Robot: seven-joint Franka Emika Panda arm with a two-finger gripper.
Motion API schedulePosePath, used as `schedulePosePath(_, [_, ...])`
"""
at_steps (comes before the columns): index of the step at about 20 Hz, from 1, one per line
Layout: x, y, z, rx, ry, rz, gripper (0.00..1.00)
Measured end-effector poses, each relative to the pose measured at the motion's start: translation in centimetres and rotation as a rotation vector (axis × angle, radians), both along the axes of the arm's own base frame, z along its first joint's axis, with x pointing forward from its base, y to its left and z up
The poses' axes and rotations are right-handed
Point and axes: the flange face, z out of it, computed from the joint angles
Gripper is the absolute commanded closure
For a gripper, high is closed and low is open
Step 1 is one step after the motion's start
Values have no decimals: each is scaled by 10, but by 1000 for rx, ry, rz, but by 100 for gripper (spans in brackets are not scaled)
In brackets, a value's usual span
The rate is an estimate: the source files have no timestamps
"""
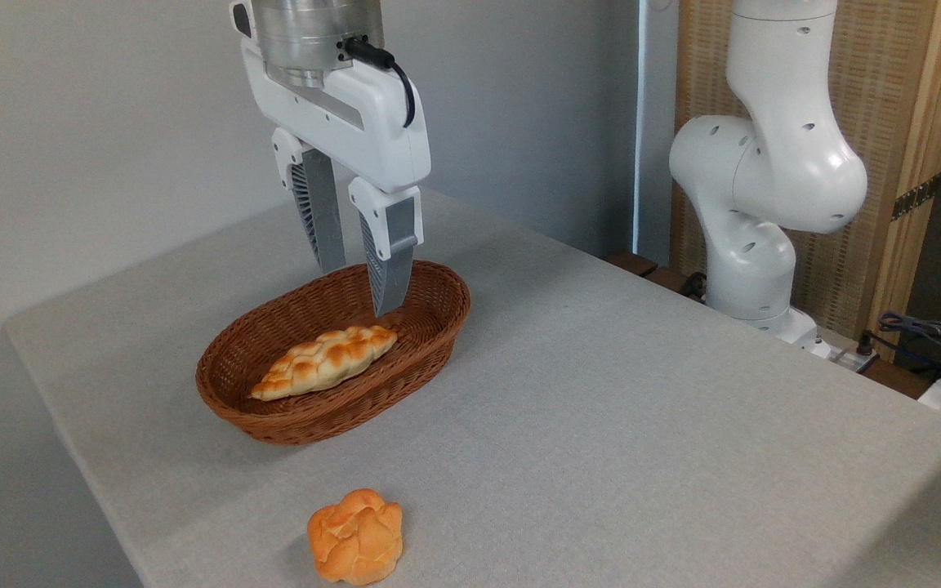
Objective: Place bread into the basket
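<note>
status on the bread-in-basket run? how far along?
Done: a braided loaf already lies in the basket. In hand: nothing. The end effector hangs open and empty above the basket's far end. Left: the round bun sits on the table near the front edge, well apart from the basket, untouched. It needs to be reached, grasped, carried over and dropped in.

Arm: white Franka arm (773, 163), base standing at the table's far right edge, well right of the basket (274, 412); upper links leave the picture at the top.
Wrist: metal flange and white hand body, pointing straight down above the basket's far end.
Gripper (358, 290): two grey ribbed fingers (319, 214) hang vertically, parted by a wide gap, holding nothing.
Fingertips: above the basket's far end; contact cannot be told.
</note>
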Motion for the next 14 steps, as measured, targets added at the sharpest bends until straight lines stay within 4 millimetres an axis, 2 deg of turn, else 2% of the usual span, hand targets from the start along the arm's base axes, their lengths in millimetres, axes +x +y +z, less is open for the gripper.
schedulePosePath(9, [1, 3, 0, 0, -5, 6, 0])
schedulePosePath(11, [5, 12, -1, -1, -25, 25, 0])
schedulePosePath(14, [11, 27, -12, 0, -45, 56, 0])
